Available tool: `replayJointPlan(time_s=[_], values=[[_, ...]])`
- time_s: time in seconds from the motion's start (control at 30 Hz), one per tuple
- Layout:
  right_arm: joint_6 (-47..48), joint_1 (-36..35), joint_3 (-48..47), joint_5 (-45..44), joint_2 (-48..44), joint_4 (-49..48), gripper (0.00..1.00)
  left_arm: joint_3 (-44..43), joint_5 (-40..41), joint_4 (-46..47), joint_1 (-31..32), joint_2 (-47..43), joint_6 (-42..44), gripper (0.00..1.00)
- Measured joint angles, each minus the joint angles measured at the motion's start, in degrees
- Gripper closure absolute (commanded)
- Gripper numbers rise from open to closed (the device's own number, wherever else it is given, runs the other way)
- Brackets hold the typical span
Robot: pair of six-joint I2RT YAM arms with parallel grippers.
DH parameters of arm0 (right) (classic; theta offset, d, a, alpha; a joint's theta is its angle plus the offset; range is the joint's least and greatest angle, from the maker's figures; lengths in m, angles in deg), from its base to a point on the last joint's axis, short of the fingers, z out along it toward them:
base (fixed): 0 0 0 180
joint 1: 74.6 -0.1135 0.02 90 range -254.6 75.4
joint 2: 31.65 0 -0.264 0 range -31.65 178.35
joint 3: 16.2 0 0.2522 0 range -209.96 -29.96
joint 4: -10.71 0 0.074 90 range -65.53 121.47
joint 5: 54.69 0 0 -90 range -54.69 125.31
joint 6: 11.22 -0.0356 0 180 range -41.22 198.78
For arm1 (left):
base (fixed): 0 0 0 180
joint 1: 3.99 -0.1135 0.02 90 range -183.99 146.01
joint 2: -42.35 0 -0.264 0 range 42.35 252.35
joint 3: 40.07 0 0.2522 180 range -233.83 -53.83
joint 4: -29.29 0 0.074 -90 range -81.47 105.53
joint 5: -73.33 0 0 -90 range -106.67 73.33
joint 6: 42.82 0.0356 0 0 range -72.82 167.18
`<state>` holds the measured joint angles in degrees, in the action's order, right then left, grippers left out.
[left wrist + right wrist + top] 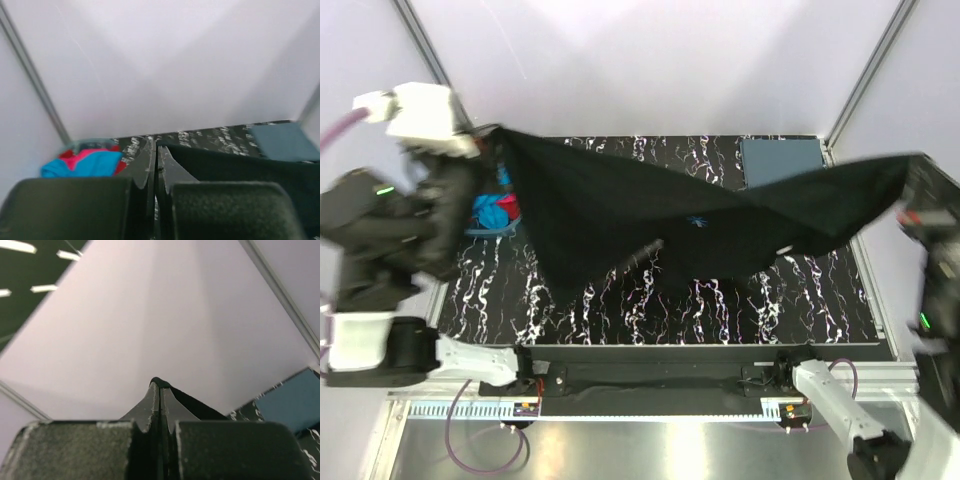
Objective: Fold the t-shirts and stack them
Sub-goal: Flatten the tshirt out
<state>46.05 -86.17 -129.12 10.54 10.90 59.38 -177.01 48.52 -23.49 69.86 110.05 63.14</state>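
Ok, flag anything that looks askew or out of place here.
Nothing damaged or spilled. The black t-shirt hangs between the left pincer and right pincer, sagging unevenly; the cyan and red shirts lie crumpled at far left.

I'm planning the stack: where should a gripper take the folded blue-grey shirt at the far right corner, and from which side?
Probably its left edge, coming down from the table-centre side. The blue-grey shirt lies flat as a neat rectangle; its right and far edges sit by the table border, and the black shirt hangs in front of its near edge.
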Motion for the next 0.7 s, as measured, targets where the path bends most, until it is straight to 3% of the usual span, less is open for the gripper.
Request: replayJointPlan(time_s=[0.2,0.4,0.5,0.7], values=[[-0.13,0.02,-5.73,-0.61,-6.34,0.76,1.0,7.5,-8.87,-0.63,0.96,-11.61,-8.66,1.0],[1.81,0.02,-11.93,0.42,4.57,5.14,1.0,12.96,-10.43,0.52,-0.26,-8.92,-8.5,1.0],[3.54,0.02,-12.81,0.39,15.65,6.1,1.0,14.27,-14.45,-0.85,-8.61,-2.86,-10.43,1.0],[7.85,0.13,-13.51,0.39,40.24,8.55,1.0,19.02,-30.32,-4.48,-29.24,9.33,-17.64,1.0]])
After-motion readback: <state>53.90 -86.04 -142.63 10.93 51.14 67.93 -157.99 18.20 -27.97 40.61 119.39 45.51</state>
